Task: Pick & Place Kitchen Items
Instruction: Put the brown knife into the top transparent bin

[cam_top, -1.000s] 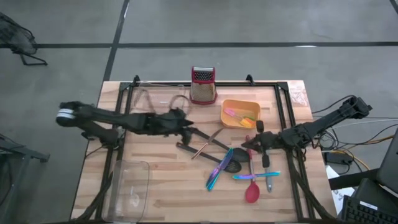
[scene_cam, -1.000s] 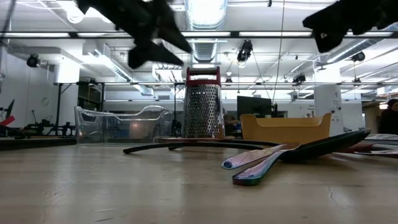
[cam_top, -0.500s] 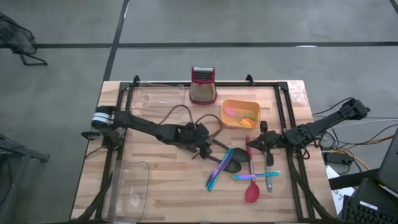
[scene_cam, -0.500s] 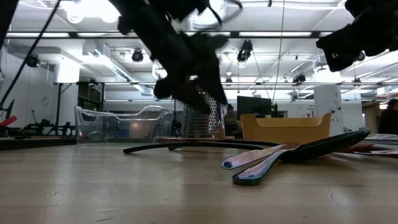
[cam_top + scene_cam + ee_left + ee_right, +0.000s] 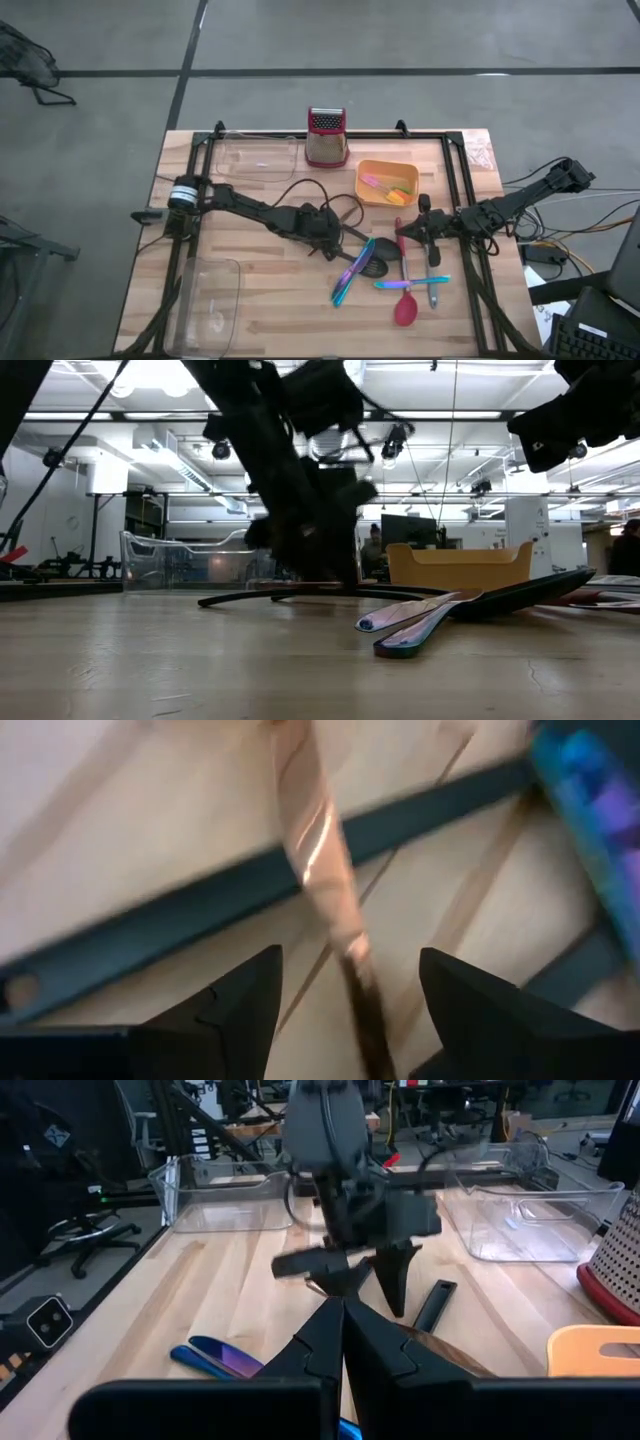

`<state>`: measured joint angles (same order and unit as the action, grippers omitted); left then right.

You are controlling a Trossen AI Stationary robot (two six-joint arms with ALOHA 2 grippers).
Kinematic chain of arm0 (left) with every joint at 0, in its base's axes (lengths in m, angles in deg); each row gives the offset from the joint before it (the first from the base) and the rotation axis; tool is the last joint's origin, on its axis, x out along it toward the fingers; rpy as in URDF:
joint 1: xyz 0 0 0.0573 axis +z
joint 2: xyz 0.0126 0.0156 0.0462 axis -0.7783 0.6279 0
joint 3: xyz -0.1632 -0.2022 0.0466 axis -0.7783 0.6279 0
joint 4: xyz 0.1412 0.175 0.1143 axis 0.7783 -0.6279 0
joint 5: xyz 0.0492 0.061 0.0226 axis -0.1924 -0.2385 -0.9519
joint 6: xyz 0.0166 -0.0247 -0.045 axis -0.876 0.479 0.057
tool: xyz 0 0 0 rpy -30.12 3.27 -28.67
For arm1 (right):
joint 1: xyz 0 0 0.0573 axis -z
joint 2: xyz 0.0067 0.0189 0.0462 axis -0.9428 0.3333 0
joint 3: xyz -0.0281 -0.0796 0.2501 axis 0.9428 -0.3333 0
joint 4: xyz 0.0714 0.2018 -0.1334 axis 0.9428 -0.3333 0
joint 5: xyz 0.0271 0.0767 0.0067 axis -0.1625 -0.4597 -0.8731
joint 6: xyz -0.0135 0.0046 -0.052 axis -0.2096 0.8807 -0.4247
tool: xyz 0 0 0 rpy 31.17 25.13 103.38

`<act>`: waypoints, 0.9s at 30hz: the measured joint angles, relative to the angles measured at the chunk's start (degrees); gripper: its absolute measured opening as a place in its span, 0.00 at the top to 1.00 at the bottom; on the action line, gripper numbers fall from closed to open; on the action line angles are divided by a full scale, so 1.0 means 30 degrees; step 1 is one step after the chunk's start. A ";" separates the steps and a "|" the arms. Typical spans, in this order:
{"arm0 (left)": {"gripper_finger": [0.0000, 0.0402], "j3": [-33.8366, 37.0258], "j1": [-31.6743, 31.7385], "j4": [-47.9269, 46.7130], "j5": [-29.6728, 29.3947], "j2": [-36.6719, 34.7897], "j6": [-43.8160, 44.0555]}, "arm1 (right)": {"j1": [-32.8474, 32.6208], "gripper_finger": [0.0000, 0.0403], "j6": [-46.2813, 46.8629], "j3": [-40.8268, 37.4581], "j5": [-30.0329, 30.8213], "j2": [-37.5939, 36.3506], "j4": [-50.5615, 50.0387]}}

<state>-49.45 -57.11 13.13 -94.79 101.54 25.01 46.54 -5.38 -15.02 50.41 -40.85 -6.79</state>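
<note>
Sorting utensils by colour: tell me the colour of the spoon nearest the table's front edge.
Red; the spoon shows best in the high view.

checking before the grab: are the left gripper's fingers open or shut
Open. In the left wrist view the left gripper shows its two dark fingers spread apart, with a copper-coloured utensil handle running between them.

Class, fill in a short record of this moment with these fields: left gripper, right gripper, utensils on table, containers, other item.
left gripper: left gripper low over the table centre, jaws open astride a copper-coloured utensil handle
right gripper: right gripper waiting right of centre, jaws shut, holding nothing
utensils on table: red spoon, black slotted spoon, iridescent cutlery
containers: orange tub; two clear plastic trays
other item: box grater at the far edge
</note>
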 joint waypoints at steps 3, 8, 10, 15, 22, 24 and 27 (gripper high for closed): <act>0.41 0.0043 0.0007 -0.0070 0.0013 0.0217 0.0025 | 0.0000 0.98 0.0022 0.0000 0.0007 0.0000 0.0026; 0.47 0.0015 0.0001 -0.0209 0.0060 0.0333 0.0029 | 0.0000 0.98 0.0029 -0.0015 0.0007 0.0000 0.0021; 0.51 0.0028 0.0015 -0.0285 0.0060 0.0333 0.0036 | 0.0000 0.98 0.0023 -0.0015 0.0015 0.0000 0.0021; 0.71 0.0101 0.0206 -0.0418 0.0519 0.0304 -0.0105 | 0.0000 0.98 0.0022 -0.0015 0.0044 0.0005 0.0021; 0.90 0.0218 0.0262 -0.0456 0.0836 0.0250 -0.0565 | 0.0000 0.98 0.0022 -0.0051 0.0044 0.0015 0.0013; 0.90 0.0218 0.0255 -0.0722 0.0886 0.0097 -0.0576 | 0.0000 0.98 0.0015 -0.0051 0.0049 0.0015 0.0021; 0.90 0.0240 0.0253 -0.2079 0.0830 -0.0607 -0.0564 | 0.0000 0.98 0.0022 -0.0051 0.0044 0.0015 0.0021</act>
<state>-48.73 -56.35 6.89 -92.30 99.72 23.32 46.54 -5.31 -15.17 50.54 -40.80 -6.73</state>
